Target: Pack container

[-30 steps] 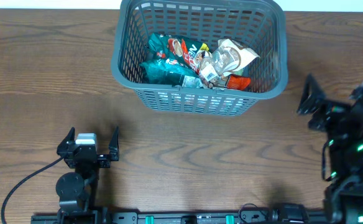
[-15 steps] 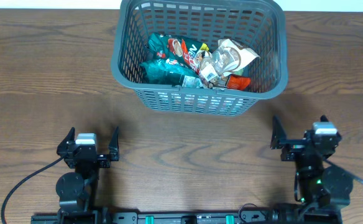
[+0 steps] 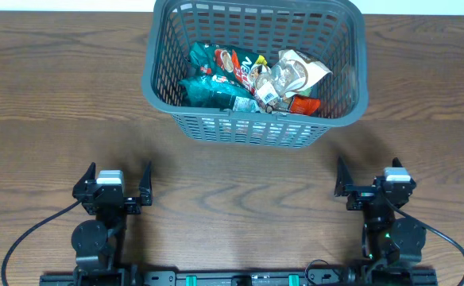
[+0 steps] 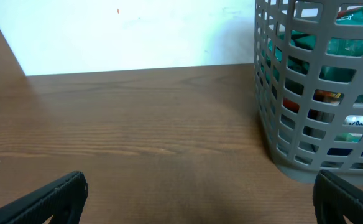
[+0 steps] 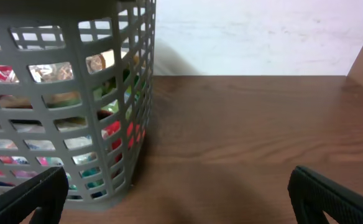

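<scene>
Overhead: dark grey plastic lattice basket loses its far rim to the top edge. Both wrist views get only one corner of it; the rest runs off-frame. Inside the basket, teal snack packet & crinkled clear packet cover whatever lies lower. Orange-red packet is mostly buried under the clear one. Print too small to read. Thru the slots just colour patches, can't ID. My left gripper and right gripper: fingers cut by the bottom edge.

Both arms are seen folded low at the near side. The left gripper is held level with its jaws spread wide and nothing between them. The right gripper is likewise spread wide and empty.
</scene>
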Tool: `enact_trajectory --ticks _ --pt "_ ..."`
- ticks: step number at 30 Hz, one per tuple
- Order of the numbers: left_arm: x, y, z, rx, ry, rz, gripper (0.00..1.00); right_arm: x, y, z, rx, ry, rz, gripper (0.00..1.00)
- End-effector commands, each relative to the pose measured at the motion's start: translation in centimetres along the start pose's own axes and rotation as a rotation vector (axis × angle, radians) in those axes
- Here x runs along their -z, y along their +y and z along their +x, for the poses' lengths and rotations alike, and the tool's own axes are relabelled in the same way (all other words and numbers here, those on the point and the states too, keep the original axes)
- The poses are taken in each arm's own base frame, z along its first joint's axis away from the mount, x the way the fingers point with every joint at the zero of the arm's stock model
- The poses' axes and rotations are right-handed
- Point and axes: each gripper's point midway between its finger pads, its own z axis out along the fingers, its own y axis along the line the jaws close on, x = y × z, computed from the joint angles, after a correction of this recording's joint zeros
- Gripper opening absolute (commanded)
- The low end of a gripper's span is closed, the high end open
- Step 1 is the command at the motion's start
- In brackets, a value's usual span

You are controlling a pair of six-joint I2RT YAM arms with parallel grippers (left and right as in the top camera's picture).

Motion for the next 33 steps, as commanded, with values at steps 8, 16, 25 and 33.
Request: enact_trajectory --ticks 8,16,25,33 --pt "-0.2 -0.1 1.3 -0.019 0.028 0.006 0.99 -0.5 0.1 1.4 -0.057 -0.005 -0.005 0.99" --pt "-0.2 -0.1 1.3 -0.019 0.028 0.007 0.99 -0.4 0.0 1.5 -0.056 -0.021 0.002 0.99" --pt "-0.2 -0.1 1.3 -0.019 0.028 0.006 0.99 -0.4 0.0 1.4 -0.056 -0.024 0.001 0.99" --pt "-0.2 -0.1 1.3 -0.019 0.028 0.006 0.99 -0.4 0.0 1.4 -0.056 -0.024 0.002 0.99"
